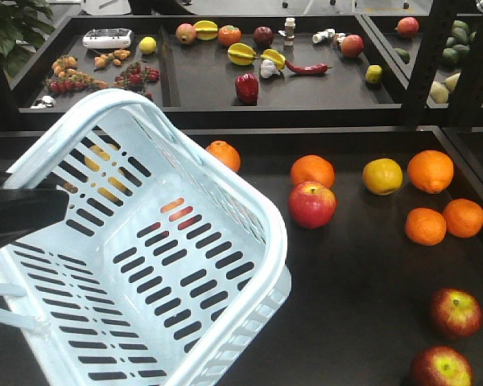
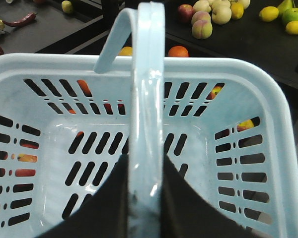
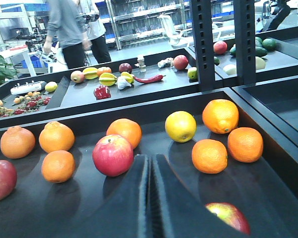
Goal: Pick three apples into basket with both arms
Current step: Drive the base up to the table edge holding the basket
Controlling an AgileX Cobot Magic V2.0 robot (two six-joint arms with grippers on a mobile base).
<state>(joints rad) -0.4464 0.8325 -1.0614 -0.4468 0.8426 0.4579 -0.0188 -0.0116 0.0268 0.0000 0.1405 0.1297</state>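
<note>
While the left gripper (image 2: pixel 145 163) pinches the loop handle (image 2: pixel 148 74) between its fingers (image 2: pixel 109 208), the basket (image 1: pixel 249 209) sits tilted at eight o'clock of the desk (image 1: pixel 354 273). One apple (image 1: pixel 311 204) rests near its two o'clock corner; two more apples (image 1: pixel 456 312) lie at five o'clock, well apart from it. The right gripper (image 3: pixel 150 163), almost fully closed, holds nothing above the desk.
</note>
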